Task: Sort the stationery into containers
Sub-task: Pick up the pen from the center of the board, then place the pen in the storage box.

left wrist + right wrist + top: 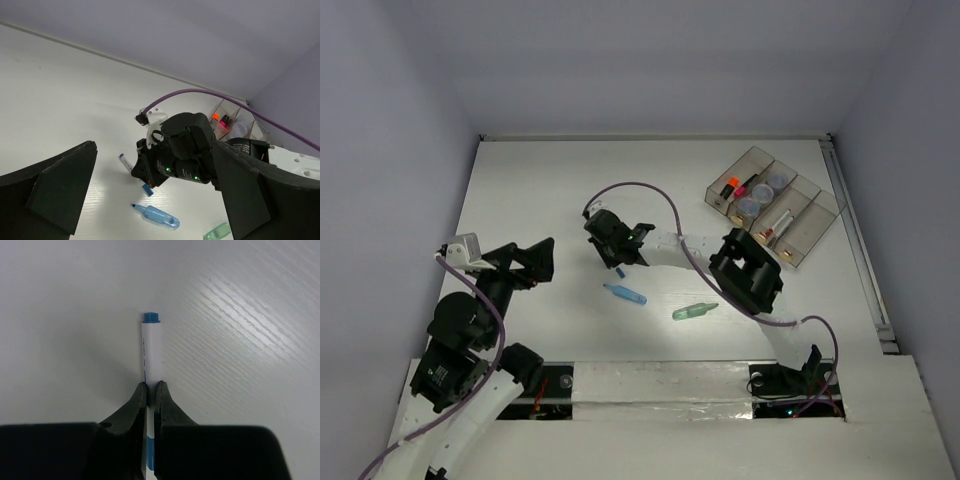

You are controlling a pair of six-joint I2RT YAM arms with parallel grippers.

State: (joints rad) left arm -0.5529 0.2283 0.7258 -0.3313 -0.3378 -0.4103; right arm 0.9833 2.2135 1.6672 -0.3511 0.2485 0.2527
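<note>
The right hand (151, 390) pinches the thin white pen (150, 347) with only its narrow fingertips, mid-table (240, 315) and well apart from the containers (775, 205), so the smooth barrel may pivot or slip out during the carry.

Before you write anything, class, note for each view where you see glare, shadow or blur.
Top view: even, soft light, only faint shadows on the table. Left wrist view: its own fingers loom dark and soft-edged; green lamps glow on the right gripper. Right wrist view: glare streaks the table right of the white pen, with a soft shadow on its left.
</note>
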